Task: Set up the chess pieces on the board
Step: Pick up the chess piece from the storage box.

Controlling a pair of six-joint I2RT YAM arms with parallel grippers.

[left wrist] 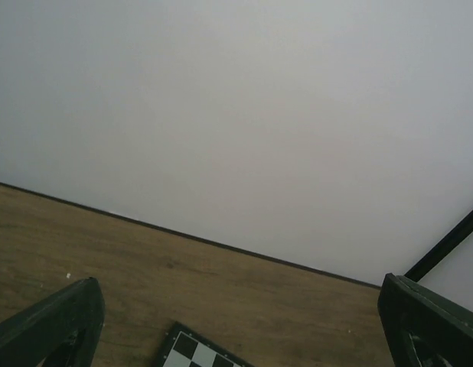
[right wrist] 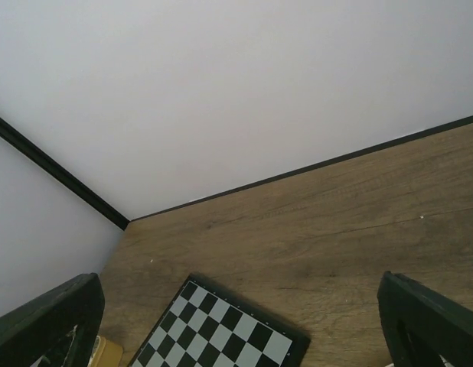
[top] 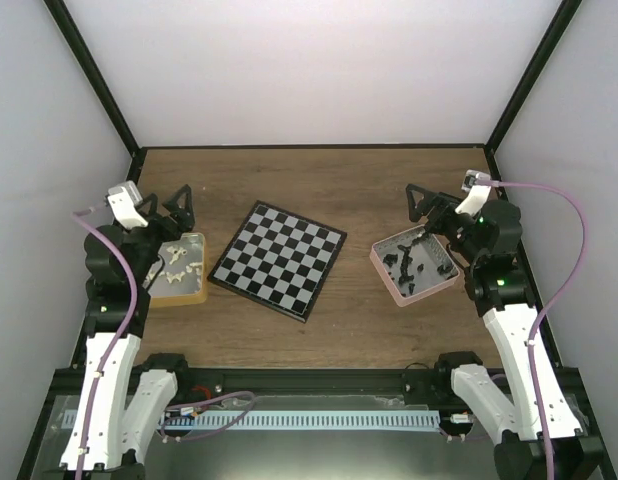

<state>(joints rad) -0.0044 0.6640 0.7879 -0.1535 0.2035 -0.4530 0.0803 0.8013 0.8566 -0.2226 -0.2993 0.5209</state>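
The board [top: 279, 258] lies turned at an angle in the middle of the table, and I see no piece on its squares. Cream-white chess pieces [top: 179, 258] lie in a tan tray [top: 194, 292] to its left. Black chess pieces [top: 407, 262] lie in a pink tray [top: 389, 285] to its right. My left gripper [top: 181, 207] hangs open above the tan tray's far edge, holding nothing. Over the pink tray's far edge my right gripper [top: 419, 206] is open and empty too. A board corner [left wrist: 192, 352] shows in the left wrist view, and more of the board [right wrist: 221, 332] in the right wrist view.
White walls with black frame posts [top: 94, 75] close in the wooden table [top: 319, 180] at the back and sides. A corner of the tan tray [right wrist: 106, 353] shows in the right wrist view. The arm bases and a cable rail [top: 319, 418] sit along the near edge.
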